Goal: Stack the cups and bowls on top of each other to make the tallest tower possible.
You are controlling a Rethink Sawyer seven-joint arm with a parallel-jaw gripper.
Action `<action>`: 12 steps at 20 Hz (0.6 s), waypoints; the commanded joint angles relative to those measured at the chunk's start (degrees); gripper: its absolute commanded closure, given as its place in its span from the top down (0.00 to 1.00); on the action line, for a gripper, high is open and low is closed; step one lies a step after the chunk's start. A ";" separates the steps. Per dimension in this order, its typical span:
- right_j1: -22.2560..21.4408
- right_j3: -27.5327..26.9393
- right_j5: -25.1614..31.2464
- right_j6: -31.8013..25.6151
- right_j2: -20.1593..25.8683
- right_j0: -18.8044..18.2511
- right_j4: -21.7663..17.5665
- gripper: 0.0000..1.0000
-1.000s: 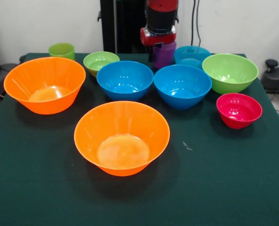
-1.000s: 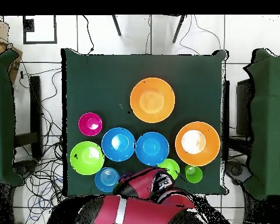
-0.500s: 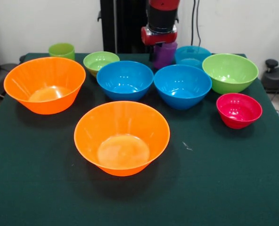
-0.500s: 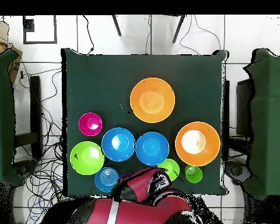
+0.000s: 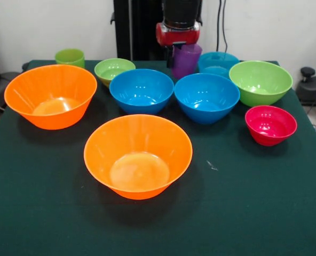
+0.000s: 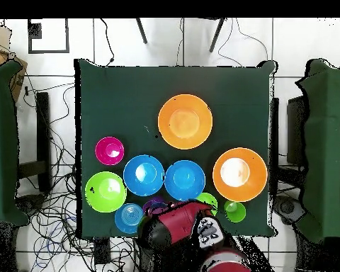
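Note:
My gripper (image 5: 180, 53) hangs at the table's far edge, shut on the purple-magenta cup (image 5: 187, 61), which is tilted and sits just behind the two blue bowls (image 5: 141, 90) (image 5: 206, 97). In the overhead view the arm (image 6: 178, 225) covers the gripper, and only part of the purple cup (image 6: 154, 206) shows. Two orange bowls (image 5: 50, 96) (image 5: 138, 156) stand singly, left and front centre. The light green cup (image 5: 70, 56) is at the far left corner. The bowls all sit apart, with no tower in view.
A small lime bowl (image 5: 114, 69), a teal bowl (image 5: 218, 63), a big lime bowl (image 5: 260, 81) and a red-pink bowl (image 5: 270, 125) stand on the dark green table (image 5: 254, 208). Cables and other tables (image 6: 3, 142) ring it.
The gripper head has risen a little, and the purple cup has come up with it and tipped. In the overhead view the arm has swung round toward the right.

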 commanded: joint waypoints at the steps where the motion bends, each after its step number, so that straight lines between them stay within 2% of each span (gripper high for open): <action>1: -9.29 4.60 10.06 -0.88 9.67 -2.29 4.51 0.00; 5: -13.87 6.86 13.96 -2.53 11.50 -3.28 6.52 0.00; 12: -23.85 11.05 22.07 -6.37 16.56 -6.28 12.89 0.00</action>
